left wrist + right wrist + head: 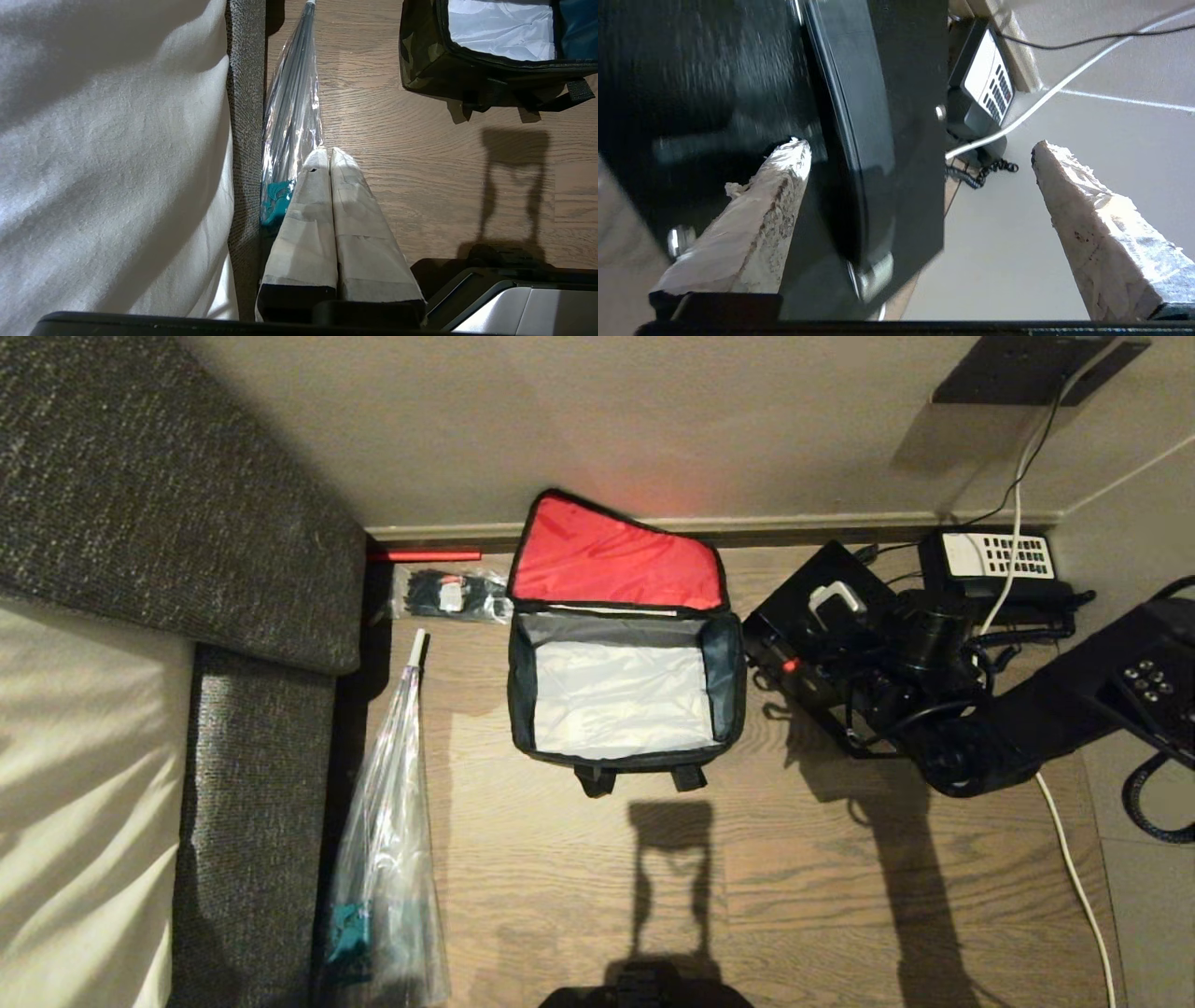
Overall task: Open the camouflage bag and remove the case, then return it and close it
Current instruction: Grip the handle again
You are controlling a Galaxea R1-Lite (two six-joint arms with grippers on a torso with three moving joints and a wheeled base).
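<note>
On the wooden floor right of the open camouflage bag, we see the black rigid case lying slantwise, our right pincer released, straddling its edge.

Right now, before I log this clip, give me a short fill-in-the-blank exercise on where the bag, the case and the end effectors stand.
1. The camouflage bag lies with its lid ____, red lining up.
2. The bag's pale interior is ____.
3. The case stands on the floor between the bag and the ____.
4. The right end effector is open; the left end effector is ____.

Missing words: open; empty; telephone; shut
</note>
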